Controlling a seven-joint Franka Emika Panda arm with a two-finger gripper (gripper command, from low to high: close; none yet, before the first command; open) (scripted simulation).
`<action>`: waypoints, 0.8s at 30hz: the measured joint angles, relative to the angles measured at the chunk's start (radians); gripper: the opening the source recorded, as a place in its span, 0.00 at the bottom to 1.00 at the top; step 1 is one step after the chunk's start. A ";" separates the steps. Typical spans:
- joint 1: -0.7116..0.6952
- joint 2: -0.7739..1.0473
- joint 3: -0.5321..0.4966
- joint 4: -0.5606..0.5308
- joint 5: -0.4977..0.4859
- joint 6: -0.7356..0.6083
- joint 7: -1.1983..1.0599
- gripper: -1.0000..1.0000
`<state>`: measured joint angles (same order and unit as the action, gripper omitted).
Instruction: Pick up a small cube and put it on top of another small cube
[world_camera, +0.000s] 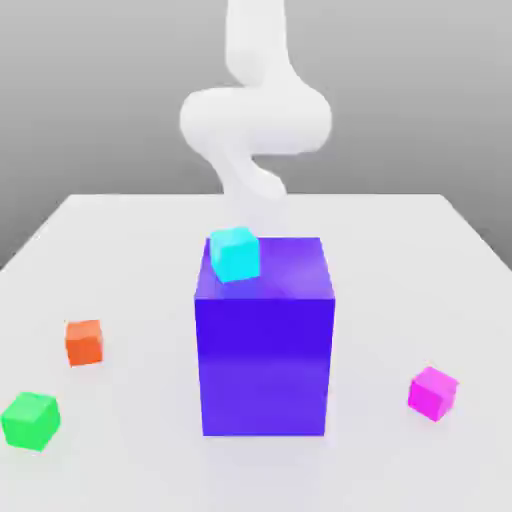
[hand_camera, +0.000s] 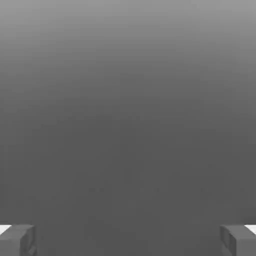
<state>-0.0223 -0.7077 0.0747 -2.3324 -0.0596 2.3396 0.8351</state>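
The small cube (world_camera: 432, 392) is magenta and rests on the white table near the front, at the exterior view's right of the big blue-violet block (world_camera: 265, 350). A cyan cube (world_camera: 235, 254) sits on the block's top, at its far left corner. Behind the block rises the white arm (world_camera: 255, 120), well away from the magenta cube. In the hand view my gripper (hand_camera: 128, 242) is open, its grey fingertips (hand_camera: 17, 240) standing wide apart. Nothing lies between them, only plain grey background.
An orange cube (world_camera: 84, 342) and a green cube (world_camera: 30, 420) lie on the table (world_camera: 400, 250) at the exterior view's left, the green one nearer the front edge. The tall block stands in the middle of the table.
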 joint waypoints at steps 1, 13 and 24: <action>-0.009 0.040 0.031 -0.014 -0.026 0.017 0.015 0.50; -0.038 0.494 0.292 -0.166 -0.303 0.199 0.176 0.50; 0.082 0.817 0.425 -0.326 -0.261 0.419 0.114 0.50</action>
<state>0.0602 0.1096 0.4999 -2.6580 -0.3203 2.7585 0.9491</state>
